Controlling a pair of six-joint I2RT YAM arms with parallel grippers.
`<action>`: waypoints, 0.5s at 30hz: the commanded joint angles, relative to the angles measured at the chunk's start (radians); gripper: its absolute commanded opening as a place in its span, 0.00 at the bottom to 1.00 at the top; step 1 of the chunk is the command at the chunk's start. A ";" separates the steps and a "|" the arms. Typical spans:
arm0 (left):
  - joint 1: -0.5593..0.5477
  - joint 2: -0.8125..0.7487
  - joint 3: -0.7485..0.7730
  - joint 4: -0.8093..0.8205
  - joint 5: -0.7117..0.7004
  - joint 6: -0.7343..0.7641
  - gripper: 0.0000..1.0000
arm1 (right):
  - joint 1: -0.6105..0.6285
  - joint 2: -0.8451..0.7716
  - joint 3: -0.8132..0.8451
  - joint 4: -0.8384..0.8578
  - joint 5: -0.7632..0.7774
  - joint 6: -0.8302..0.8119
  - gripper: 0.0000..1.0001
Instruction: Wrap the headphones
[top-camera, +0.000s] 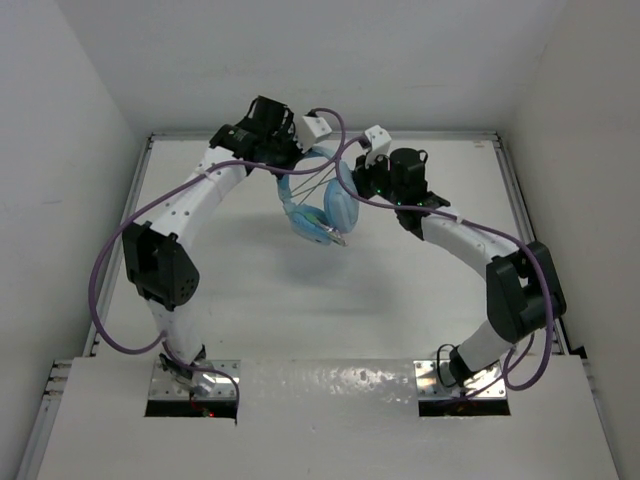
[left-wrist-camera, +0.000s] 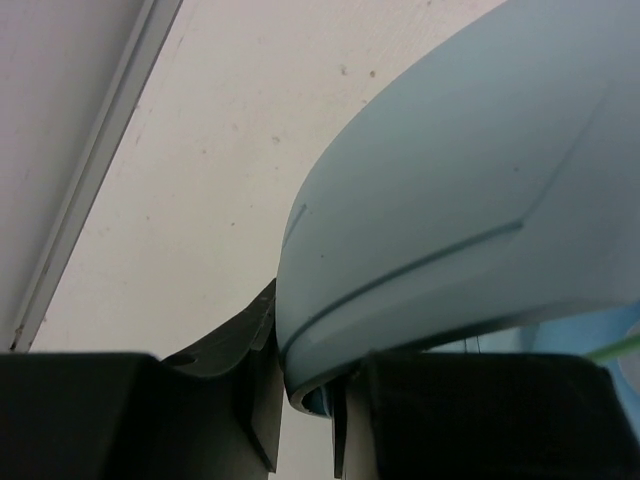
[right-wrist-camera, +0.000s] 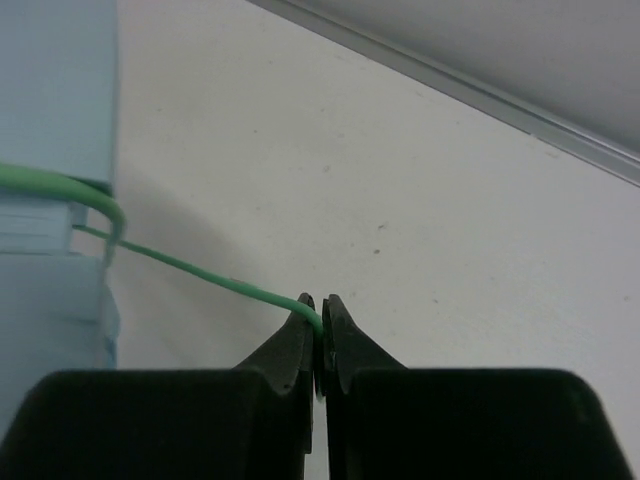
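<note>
White table (top-camera: 300, 310) and white walls (top-camera: 300, 60) enclose the rig. I read the headphones (top-camera: 338, 208) toward 12 o'clock over the table. Left gripper (left-wrist-camera: 305, 400) jaws clamp their blue shell (left-wrist-camera: 450, 200); right gripper (right-wrist-camera: 320, 330) jaws press together on the green cable (right-wrist-camera: 200, 268).

White table (top-camera: 330, 300), plain white walls (top-camera: 60, 120), metal edge rail (top-camera: 516, 200), even light
</note>
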 joint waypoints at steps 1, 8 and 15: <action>0.034 -0.012 -0.031 -0.150 -0.225 0.048 0.00 | -0.072 -0.020 0.086 0.098 -0.013 0.052 0.00; 0.034 -0.027 -0.039 -0.204 -0.184 0.102 0.00 | -0.119 -0.009 0.046 0.207 -0.064 0.230 0.01; 0.012 -0.012 0.082 -0.284 -0.044 0.039 0.00 | -0.110 0.124 0.040 0.301 -0.296 0.409 0.10</action>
